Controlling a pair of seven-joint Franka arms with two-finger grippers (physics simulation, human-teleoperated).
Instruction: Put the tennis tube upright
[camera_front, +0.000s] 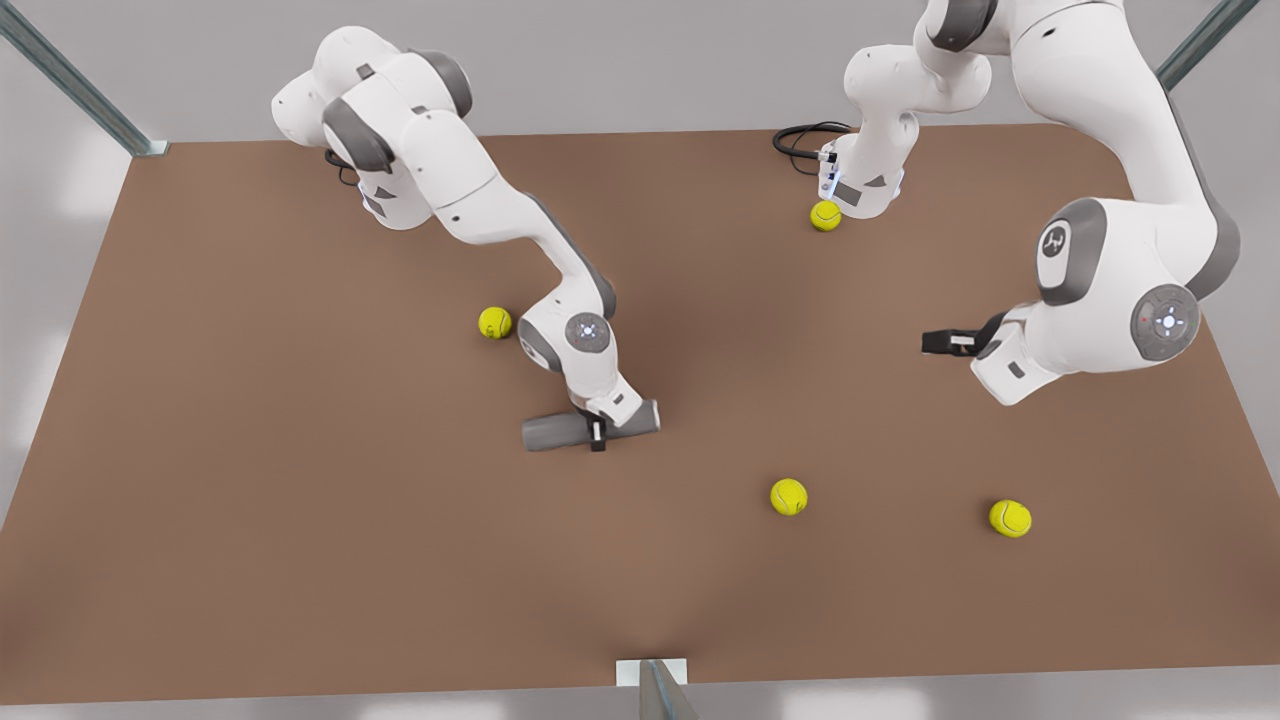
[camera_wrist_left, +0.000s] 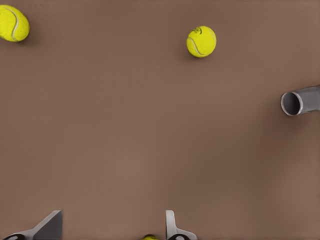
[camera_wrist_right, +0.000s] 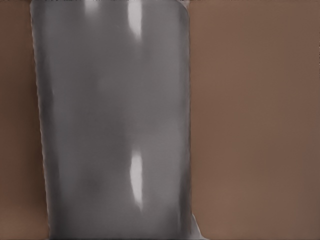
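Tennis tube (camera_front: 560, 431) lying flat on the brown counter (camera_front: 250, 500), just below frame centre. Right tool (camera_front: 598, 434) sitting down over its middle, fingers closing on it. Left tool (camera_front: 940, 342) hanging at mid-right, fingers (camera_wrist_left: 172, 225) spread, waiting above the counter.

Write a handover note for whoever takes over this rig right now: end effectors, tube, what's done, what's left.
Right end effector: down at the tube, set across its middle; whether it grips cannot be told.
Left end effector: open, waiting in the air at the front view's right, holding nothing.
Tube: lying on its side on the table, near the middle, open end toward the front view's right.
Done: right arm has reached the tube.
Left: confirm the grip, lift, tip the tube upright, set it down, let go.
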